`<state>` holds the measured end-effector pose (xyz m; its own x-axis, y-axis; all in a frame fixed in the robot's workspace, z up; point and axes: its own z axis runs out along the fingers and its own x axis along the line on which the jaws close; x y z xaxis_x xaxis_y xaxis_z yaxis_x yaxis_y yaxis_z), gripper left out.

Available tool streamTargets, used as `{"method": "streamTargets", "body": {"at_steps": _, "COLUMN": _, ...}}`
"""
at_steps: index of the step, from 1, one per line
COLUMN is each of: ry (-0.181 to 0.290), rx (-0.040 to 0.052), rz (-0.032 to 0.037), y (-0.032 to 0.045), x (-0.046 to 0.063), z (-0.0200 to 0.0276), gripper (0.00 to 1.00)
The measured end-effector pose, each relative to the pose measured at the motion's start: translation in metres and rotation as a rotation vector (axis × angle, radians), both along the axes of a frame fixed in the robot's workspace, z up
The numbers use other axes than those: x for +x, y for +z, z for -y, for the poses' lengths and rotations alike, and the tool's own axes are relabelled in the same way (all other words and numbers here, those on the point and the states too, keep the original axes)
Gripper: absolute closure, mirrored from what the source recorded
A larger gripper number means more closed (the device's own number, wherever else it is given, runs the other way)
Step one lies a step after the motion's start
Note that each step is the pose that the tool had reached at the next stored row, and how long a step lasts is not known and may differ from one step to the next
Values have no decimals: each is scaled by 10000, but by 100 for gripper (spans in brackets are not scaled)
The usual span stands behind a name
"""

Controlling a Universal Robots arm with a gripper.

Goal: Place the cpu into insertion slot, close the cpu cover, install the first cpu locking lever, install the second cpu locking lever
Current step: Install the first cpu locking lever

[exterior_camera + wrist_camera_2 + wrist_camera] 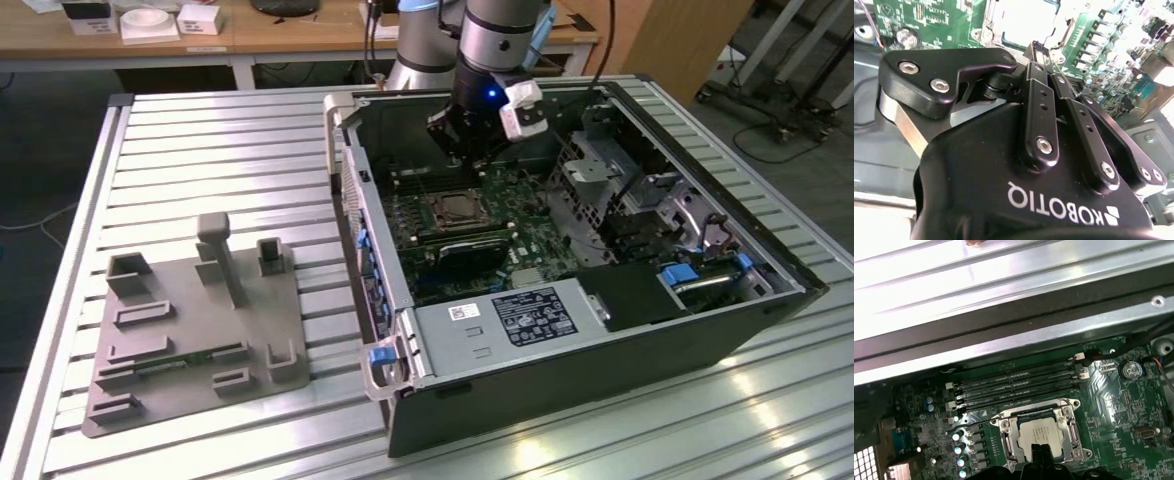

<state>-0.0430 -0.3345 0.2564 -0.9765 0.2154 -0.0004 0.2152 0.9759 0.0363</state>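
— Computer case [574,400], black, lying open side up on the slatted metal table [200,170]. Entered?

— Entered. Next item, toward the exterior view's left: one grey moulded fixture [187,330], on the same table, apart from the case.

— Inside the case, at the end closest to us: silver box [527,315] bearing a white label. One blue latch [380,355] at the case corner beside it.

— Noted. Beyond the box?

— Green motherboard [1124,430]. On it, one insertion slot [1069,405] with a silver rim, just beside the long black memory slots [1014,382]. One coin battery [1132,370], off to one side.

— Location of the cpu?

— Cpu [1040,434] lies flat in the insertion slot, grey metal top facing up.

— Cpu cover?

— Cpu cover [1013,432] is down flat, and its window frames the chip. Thin levers run along two sides. Latched or not, I cannot tell.

— And the claw?

— Claw [458,155] [1046,70] [1041,454], black, on the arm, hanging over the motherboard near the slot. Its fingers [1040,107] are pressed together with nothing between them. In the first wrist view the tips overlap the cover's edge. Whether they touch it, I cannot tell.
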Motion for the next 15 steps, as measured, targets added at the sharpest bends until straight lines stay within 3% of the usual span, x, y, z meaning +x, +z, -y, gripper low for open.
{"method": "streamTargets", "body": {"at_steps": 13, "ry": 2359, "rx": 0, "rz": 0, "y": -7, "x": 0, "z": 1, "gripper": 90}}
{"method": "streamTargets", "body": {"at_steps": 15, "ry": 2494, "rx": 2, "rz": 2, "y": -10, "x": -15, "z": 1, "gripper": 90}}
